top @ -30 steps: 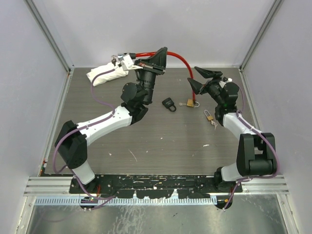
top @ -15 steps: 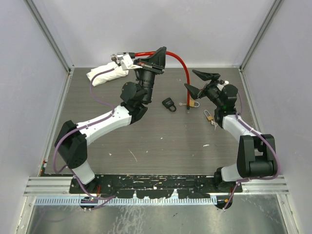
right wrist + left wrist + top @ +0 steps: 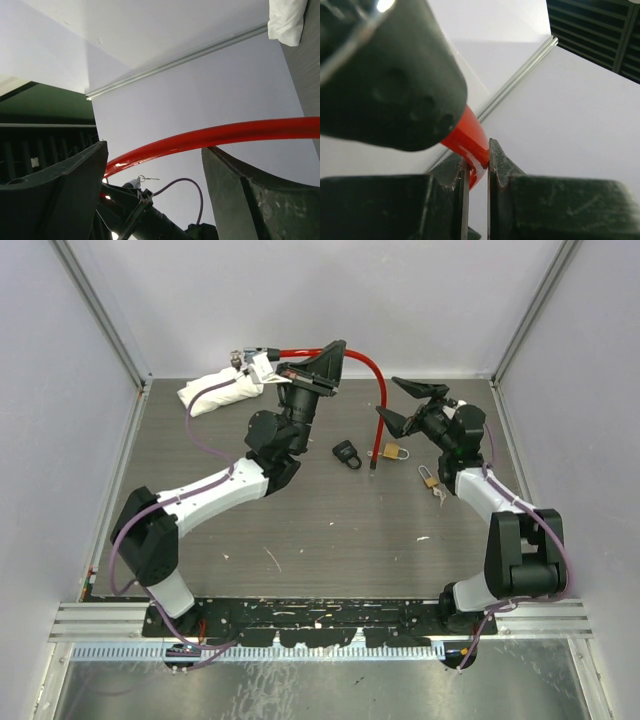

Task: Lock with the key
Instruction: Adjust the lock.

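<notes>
A red cable lock (image 3: 372, 375) arcs above the table's far side, its free end (image 3: 374, 466) hanging by the floor. My left gripper (image 3: 326, 362) is shut on the cable, which sits pinched between the fingers in the left wrist view (image 3: 472, 145). The lock's head with a small key ring (image 3: 250, 362) is left of that gripper. My right gripper (image 3: 408, 405) is open and empty, just right of the hanging cable. In the right wrist view the cable (image 3: 215, 137) crosses beyond the spread fingers (image 3: 260, 195), apart from them, and the key ring (image 3: 142, 178) shows below it.
A white cloth (image 3: 213, 393) lies at the back left and shows in the right wrist view (image 3: 286, 20). A black padlock (image 3: 347, 453), a brass padlock (image 3: 393, 451) and a small padlock with a key (image 3: 432, 480) lie on the table. Grey walls close in three sides.
The cable's free end has swung left and down, away from the brass padlock. My right gripper has shifted a little left and stays open. The left gripper holds its place.
</notes>
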Motion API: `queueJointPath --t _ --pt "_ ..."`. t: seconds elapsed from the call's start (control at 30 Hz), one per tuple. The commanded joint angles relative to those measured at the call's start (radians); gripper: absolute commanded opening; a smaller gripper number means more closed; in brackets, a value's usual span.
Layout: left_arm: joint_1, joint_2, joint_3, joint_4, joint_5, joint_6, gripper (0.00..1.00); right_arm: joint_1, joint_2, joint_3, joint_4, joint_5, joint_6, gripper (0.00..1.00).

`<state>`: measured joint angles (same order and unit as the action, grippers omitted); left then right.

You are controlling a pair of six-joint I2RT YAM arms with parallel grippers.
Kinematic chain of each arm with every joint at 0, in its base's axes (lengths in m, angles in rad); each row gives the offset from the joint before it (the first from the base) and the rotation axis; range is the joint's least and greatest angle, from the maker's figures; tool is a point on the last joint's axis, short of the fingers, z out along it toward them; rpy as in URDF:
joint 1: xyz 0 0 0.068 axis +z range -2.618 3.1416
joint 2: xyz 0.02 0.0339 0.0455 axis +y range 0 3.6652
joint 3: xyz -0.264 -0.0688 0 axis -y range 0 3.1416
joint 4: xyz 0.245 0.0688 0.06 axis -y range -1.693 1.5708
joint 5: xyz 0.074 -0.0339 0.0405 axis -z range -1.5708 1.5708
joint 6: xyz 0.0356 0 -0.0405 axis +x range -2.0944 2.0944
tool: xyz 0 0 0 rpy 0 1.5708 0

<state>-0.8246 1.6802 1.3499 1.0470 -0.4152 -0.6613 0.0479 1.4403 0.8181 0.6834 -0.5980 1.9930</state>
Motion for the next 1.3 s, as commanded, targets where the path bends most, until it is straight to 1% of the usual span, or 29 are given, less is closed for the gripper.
queueJointPath --t 0.0,0.17,0.3,0.43,0.57,0.63,0.73,1.07,1.13,1.23,1.27 --pt "-0.002 -0.086 -0.042 0.124 0.054 -0.057 0.00 0.015 0.038 0.100 0.031 0.071 0.001 0.80" --pt "-0.003 -0.120 -0.116 0.151 0.071 -0.087 0.00 0.015 0.048 0.100 0.043 0.104 0.003 0.77" --pt "-0.002 -0.150 -0.175 0.182 0.083 -0.112 0.00 0.007 0.071 0.089 0.045 0.125 -0.020 0.72" --pt "-0.004 -0.197 -0.246 0.203 0.112 -0.130 0.00 -0.015 0.107 0.099 0.056 0.139 -0.031 0.66" --pt "-0.014 -0.257 -0.330 0.205 0.140 -0.136 0.00 -0.034 0.136 0.116 0.090 0.141 -0.031 0.56" --pt "-0.015 -0.283 -0.375 0.206 0.152 -0.140 0.00 -0.037 0.144 0.125 0.101 0.143 -0.036 0.53" --pt "-0.015 -0.314 -0.440 0.206 0.160 -0.155 0.00 -0.037 0.150 0.139 0.106 0.145 -0.058 0.50" --pt "-0.016 -0.401 -0.645 0.229 0.191 -0.174 0.00 -0.063 0.159 0.159 0.104 0.149 -0.099 0.46" --pt "-0.017 -0.457 -0.697 0.228 0.185 -0.176 0.00 -0.066 0.160 0.164 0.096 0.150 -0.116 0.45" --pt "-0.017 -0.503 -0.755 0.210 0.182 -0.179 0.00 -0.065 0.161 0.173 0.085 0.153 -0.150 0.39" --pt "-0.017 -0.514 -0.769 0.199 0.183 -0.179 0.00 -0.064 0.160 0.177 0.081 0.154 -0.165 0.35"
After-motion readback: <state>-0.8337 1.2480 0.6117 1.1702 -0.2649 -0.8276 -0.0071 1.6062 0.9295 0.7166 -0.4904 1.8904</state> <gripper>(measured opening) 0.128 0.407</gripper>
